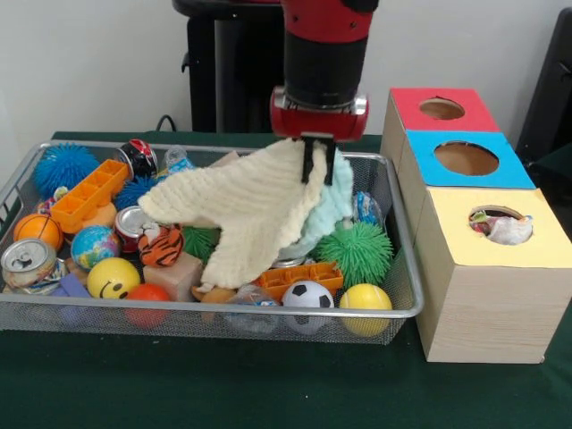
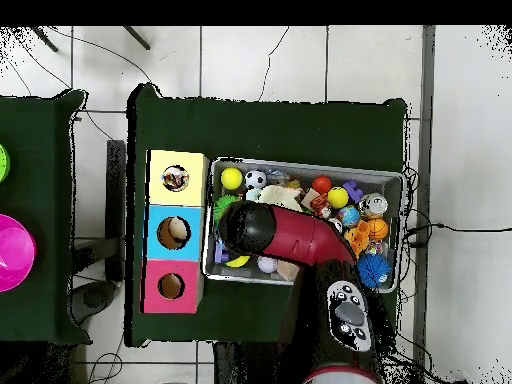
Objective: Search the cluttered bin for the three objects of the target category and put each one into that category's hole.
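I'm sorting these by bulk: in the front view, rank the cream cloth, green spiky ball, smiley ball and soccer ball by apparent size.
1. Cream cloth, by far.
2. Green spiky ball.
3. Smiley ball and soccer ball look about alike; soccer ball partly hidden by the rim, so unranked.

Even, soft indoor light fills the front view, with only faint shadow under the wire bin (image 1: pixel 393 308) on the green table (image 1: pixel 268 384). Small highlights glint on the bin's rim and the red wrist of the arm (image 1: pixel 319 116). Overhead, the pale floor (image 2: pixel 460 150) reads bright while the table stays dark.
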`<state>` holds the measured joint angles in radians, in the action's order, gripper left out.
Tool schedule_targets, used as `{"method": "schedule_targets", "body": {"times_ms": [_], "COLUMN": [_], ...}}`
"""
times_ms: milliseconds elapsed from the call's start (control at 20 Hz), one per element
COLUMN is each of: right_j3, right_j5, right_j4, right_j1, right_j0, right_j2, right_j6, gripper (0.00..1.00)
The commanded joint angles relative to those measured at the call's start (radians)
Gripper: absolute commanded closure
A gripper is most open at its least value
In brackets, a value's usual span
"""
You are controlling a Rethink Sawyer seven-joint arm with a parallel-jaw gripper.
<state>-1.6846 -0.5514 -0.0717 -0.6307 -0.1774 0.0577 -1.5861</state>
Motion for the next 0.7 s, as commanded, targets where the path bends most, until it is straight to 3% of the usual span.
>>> {"method": "schedule_targets", "body": {"times_ms": [50, 700], "right_j3": [-0.089, -0.1], "right_j5": [-0.187, -0.313], "right_j4": [-0.091, -0.127], "right_j1": [-0.16, -0.219], "right_j0": [0.045, 0.131], "right_j2": [-0.03, 0.037], "right_j6": [-0.236, -0.272], "gripper": [1.0, 1.0]}}
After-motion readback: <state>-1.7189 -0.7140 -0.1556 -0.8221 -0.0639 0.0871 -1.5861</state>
